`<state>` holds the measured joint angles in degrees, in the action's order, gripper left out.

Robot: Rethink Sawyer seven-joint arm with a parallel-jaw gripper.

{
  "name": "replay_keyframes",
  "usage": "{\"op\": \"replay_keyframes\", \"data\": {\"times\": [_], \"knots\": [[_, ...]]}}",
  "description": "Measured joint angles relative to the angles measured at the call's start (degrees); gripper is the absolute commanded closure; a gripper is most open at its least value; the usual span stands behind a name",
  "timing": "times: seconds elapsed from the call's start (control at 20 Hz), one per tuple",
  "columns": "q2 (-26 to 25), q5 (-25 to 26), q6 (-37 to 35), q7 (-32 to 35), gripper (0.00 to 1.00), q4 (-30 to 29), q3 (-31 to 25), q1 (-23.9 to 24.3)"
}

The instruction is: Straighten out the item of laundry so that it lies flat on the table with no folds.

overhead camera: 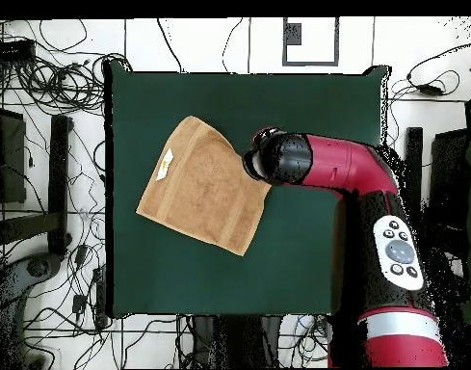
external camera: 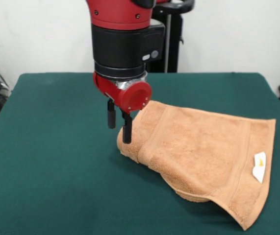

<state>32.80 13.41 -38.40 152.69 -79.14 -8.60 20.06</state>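
The orange-tan item of laundry [external camera: 203, 152] lies on the green table [external camera: 46, 161], right of centre in the front view. It is not flat: its left part is doubled over into a thick rounded fold, and a lower layer bulges out along the front edge. A white label [external camera: 260, 166] sits near its right edge. My gripper [external camera: 119, 133] hangs open just above the towel's left folded end, with one black finger [external camera: 126, 129] in front of that edge and nothing between the fingers. From overhead, the towel [overhead camera: 205, 183] lies tilted, and the arm's head [overhead camera: 273, 159] covers its right corner and hides the fingers.
Bare green table [overhead camera: 316, 251] stretches around the towel on all sides. Off the table, cables and stands [overhead camera: 56, 173] crowd the floor. A black stand [external camera: 174, 34] rises behind the table's far edge.
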Motion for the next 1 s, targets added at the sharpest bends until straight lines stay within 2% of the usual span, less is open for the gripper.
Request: {"op": "replay_keyframes", "data": {"times": [1.0], "knots": [[0.05,0.33,0.01,0.00,0.00,-2.57,-0.01,0.62]]}}
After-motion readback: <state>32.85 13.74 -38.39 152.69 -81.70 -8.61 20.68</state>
